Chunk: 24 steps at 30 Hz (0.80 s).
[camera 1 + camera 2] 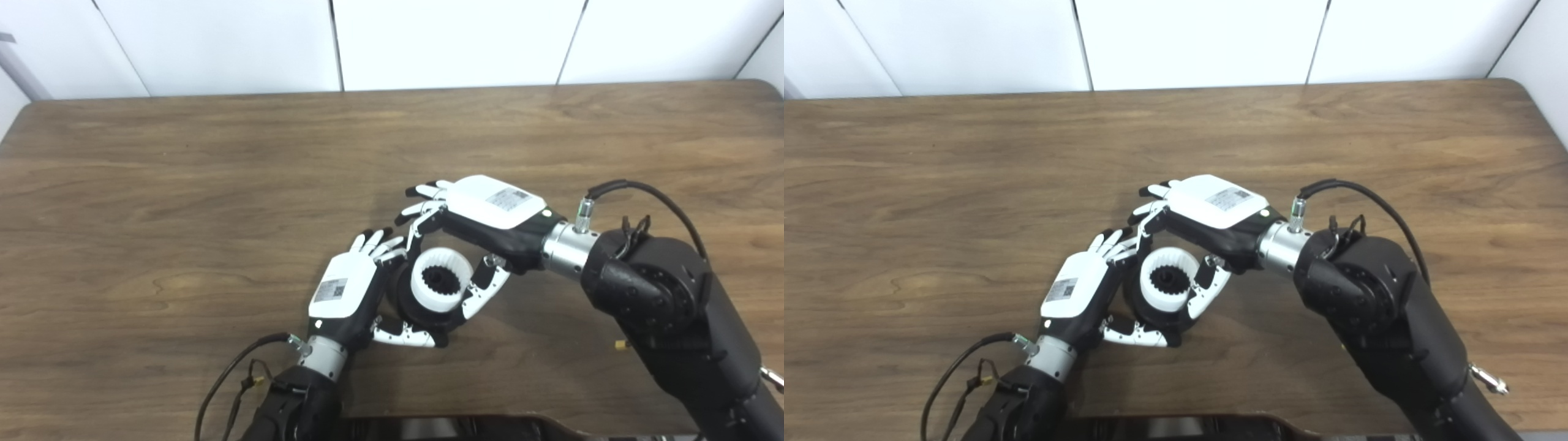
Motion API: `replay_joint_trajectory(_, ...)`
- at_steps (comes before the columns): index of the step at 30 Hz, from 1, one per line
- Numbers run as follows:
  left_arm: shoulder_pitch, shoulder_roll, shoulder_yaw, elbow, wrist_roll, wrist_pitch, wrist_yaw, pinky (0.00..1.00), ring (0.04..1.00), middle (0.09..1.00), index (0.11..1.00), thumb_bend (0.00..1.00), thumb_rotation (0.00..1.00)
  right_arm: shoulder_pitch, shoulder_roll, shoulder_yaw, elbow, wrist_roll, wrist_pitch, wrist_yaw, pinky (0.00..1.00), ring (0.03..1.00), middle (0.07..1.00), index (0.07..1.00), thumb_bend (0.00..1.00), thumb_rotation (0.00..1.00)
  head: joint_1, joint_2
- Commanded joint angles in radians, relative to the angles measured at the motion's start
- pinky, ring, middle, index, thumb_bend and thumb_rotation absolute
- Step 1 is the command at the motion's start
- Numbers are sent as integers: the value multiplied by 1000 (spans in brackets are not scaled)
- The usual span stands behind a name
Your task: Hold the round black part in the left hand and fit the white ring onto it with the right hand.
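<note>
Wooden table [184,184]: left hand [346,291] cups black part [407,309]; right hand [484,226] pinches white ring [441,278], opening upward.

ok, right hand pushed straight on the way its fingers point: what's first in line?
Likely the left hand. The right hand points left and slightly away from the robot, its fingers around the white ring on the black part. Depth unclear; they may pass above.
</note>
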Motion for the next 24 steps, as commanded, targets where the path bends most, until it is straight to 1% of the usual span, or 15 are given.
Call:
replay_joint_trajectory(1, 27, 16, -25, 43, 28, 27, -69, 1000, 968, 878, 482, 525, 56, -25, 2, -4, -6, -9, -20, -20, 1000, 986, 863, 484, 524, 135, 1, 0)
replay_joint_trajectory(2, 27, 16, -25, 38, 30, 30, -73, 1000, 968, 879, 482, 524, 56, -25, 3, -1, -5, -10, -17, -16, 1000, 987, 864, 484, 524, 135, -9, 5)
replay_joint_trajectory(5, 27, 15, -27, 32, 36, 36, -78, 1000, 965, 876, 482, 525, 56, -24, 5, 7, -3, -16, -15, -12, 1000, 990, 864, 484, 524, 134, -9, 5)
replay_joint_trajectory(10, 28, 18, -28, 31, 34, 31, -75, 1000, 964, 872, 482, 525, 57, -15, 9, 23, 5, -35, -30, -21, 1000, 989, 861, 484, 524, 134, -9, 5)
replay_joint_trajectory(11, 29, 18, -28, 33, 34, 28, -71, 1000, 963, 872, 482, 525, 57, -12, 10, 26, 7, -39, -33, -23, 1000, 989, 860, 484, 524, 134, -16, -8)
replay_joint_trajectory(13, 31, 19, -28, 34, 31, 24, -68, 1000, 961, 871, 482, 525, 56, -4, 12, 29, 11, -41, -46, -35, 1000, 987, 858, 484, 524, 134, -16, -8)
replay_joint_trajectory(14, 32, 19, -28, 36, 29, 22, -65, 1000, 961, 870, 482, 524, 56, 1, 13, 31, 13, -42, -53, -40, 1000, 985, 857, 484, 524, 134, -19, -15)
replay_joint_trajectory(24, 32, 16, -29, 38, 30, 27, -67, 1000, 961, 869, 482, 525, 57, 10, 19, 38, 36, -51, -77, -62, 1000, 989, 862, 484, 523, 134, -19, -15)
